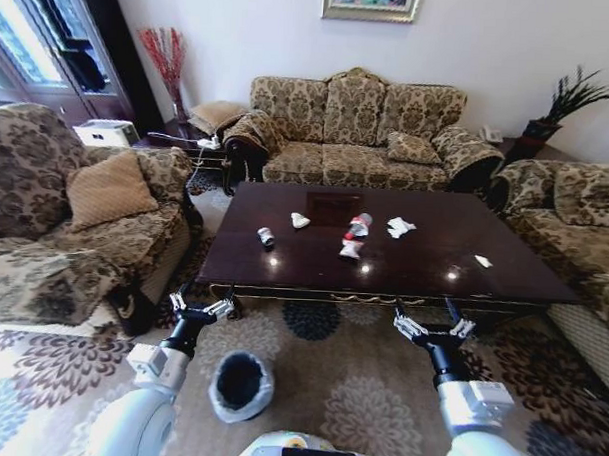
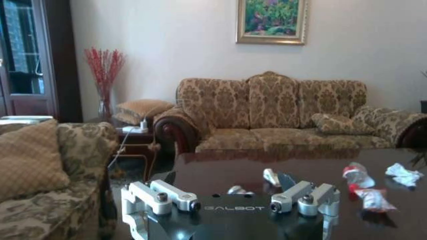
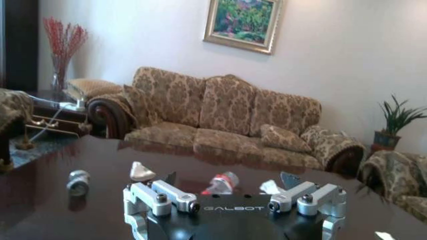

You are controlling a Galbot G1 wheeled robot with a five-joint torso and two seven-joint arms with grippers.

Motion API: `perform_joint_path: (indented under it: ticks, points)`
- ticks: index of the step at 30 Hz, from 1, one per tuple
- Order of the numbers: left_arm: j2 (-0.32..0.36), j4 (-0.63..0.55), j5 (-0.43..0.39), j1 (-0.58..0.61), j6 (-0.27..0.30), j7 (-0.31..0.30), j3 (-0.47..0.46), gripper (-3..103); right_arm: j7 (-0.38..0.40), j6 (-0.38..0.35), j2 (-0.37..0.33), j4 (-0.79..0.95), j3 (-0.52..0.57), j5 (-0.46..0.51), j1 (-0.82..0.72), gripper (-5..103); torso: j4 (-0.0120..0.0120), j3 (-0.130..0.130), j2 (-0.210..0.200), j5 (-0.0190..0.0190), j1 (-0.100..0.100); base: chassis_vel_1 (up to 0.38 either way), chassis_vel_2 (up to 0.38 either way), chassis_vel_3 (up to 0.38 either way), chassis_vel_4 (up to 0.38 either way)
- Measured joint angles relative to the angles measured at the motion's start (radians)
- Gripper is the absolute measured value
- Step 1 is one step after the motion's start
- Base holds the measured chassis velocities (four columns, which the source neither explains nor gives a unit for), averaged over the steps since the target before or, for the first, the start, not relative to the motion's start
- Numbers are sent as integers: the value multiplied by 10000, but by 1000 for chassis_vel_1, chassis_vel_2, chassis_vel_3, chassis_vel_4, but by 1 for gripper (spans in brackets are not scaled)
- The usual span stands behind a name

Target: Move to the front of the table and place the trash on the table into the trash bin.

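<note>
Patterned sofa beyond the far edge of the surface, armchairs flanking both ends, floral rug underfoot. Only a trash bin standing between the robot and the near edge of the surface.

Glossy dark brown top with gilt-trimmed apron, carrying scattered trash: crushed clear bottle with red label near the middle of the surface, a red-and-white scrap just beside it toward the near edge, crumpled white paper to the bottle's right, a small white piece to its left, a dark-and-white lump further left, a tiny white scrap toward the right end of the surface.

Trash bin on the rug in front of the surface's left part, round and black, whitish bag folded over the rim.

Left pincer raised just short of the near edge of the surface, above and left of the bin, fingers spread wide, nothing held. Right pincer likewise before the near edge, further right, spread wide and empty
</note>
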Motion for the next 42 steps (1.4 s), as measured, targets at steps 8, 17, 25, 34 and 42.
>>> perform_joint_path:
  ticks: [8, 17, 25, 34, 42]
  points:
    - [-18, 425, 6, 49, -157, 98, 11, 100, 51, 152, 21, 1, 60, 1, -21, 100, 0, 0, 0, -3, 0, 103, 86, -64, -68]
    - [7, 2981, 411, -265, -263, 860, 248, 100, 113, 309, 98, -42, -21, 76, 13, 100, 0, 1, 0, 0, 0, -40, -44, 30, 32]
    - [15, 6413, 675, -1272, -694, 844, 705, 100, 187, 455, 118, -104, 140, 107, -106, 100, -2, 2, -1, 0, 0, 0, 0, 0, 0]
    - [211, 9157, 277, -2144, -1428, 1865, 1170, 100, 188, 473, 54, -103, 246, 181, -166, 100, 1, 1, 0, 2, 0, 0, 0, 0, 0]
    - [528, 11668, 244, -3317, -2216, 3155, 1562, 100, 196, 477, 27, -21, 102, 64, -356, 100, -1, 1, 0, -1, 0, 0, 0, 0, 0]
